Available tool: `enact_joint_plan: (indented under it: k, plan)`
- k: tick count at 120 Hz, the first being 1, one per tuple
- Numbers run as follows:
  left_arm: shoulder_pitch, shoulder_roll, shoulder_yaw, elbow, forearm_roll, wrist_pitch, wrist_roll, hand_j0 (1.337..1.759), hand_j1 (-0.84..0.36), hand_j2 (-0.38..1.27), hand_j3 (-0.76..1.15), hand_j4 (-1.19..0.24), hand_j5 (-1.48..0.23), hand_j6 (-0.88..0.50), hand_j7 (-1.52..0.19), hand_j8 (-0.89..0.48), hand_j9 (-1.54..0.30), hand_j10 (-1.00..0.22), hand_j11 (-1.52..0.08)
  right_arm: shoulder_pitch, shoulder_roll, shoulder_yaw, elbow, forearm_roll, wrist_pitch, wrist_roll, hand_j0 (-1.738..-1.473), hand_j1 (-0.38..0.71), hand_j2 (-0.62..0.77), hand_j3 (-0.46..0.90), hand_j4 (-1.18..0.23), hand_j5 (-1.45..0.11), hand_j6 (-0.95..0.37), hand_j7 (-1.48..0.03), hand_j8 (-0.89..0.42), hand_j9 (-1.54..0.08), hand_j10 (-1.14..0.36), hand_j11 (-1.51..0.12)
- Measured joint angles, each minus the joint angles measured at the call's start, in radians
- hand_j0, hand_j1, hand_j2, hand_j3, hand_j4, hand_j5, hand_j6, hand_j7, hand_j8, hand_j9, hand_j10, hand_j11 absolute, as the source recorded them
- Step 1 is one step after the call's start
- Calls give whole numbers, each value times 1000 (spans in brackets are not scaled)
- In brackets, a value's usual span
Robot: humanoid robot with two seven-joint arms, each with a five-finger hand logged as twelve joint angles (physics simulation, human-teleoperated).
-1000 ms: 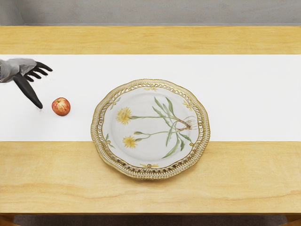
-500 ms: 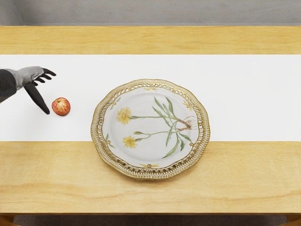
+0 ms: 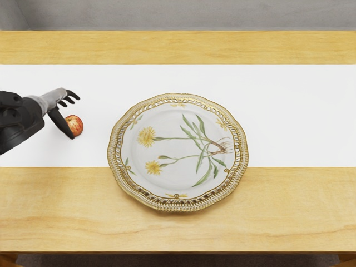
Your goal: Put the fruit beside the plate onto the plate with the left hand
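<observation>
The left hand has slid in from 9 o'clock until its thumb meets the apple, fingers spread and gripping nothing, so a grasp looks imminent while the apple sits on the bench at the plate's 9 o'clock.

Items counted on inspection:

- Fruit: one apple.
- Crockery: one plate, with two yellow flowers painted on its face.
- Surfaces: one bench, carrying one white runner.
- Robot parts in view: one arm, entering from the left edge, ending in one left hand.
</observation>
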Motion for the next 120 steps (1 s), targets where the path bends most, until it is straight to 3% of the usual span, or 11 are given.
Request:
enact_joint_plan:
  k: [25,43,120]
  plan:
    - [29,-28,1,-3,0,64,0,1658,28,54,0,-268,-348,-269,-348,-269,-348,-268,-348,0,0,0,0,0,0,0,-1658,-349,0,0,0,0,-1,0,0,0,0,0]
    - [42,-32,1,0,0,107,1,1658,-47,67,0,-331,-430,-331,-429,-331,-429,-331,-429,0,0,0,0,0,0,0,-1658,-349,0,0,0,0,-1,0,0,0,0,0]
    - [82,-51,3,12,0,121,4,1658,-189,91,0,-449,-583,-449,-583,-449,-583,-449,-583,0,0,0,0,0,0,0,-1658,-349,0,0,0,0,0,0,0,0,0,0]
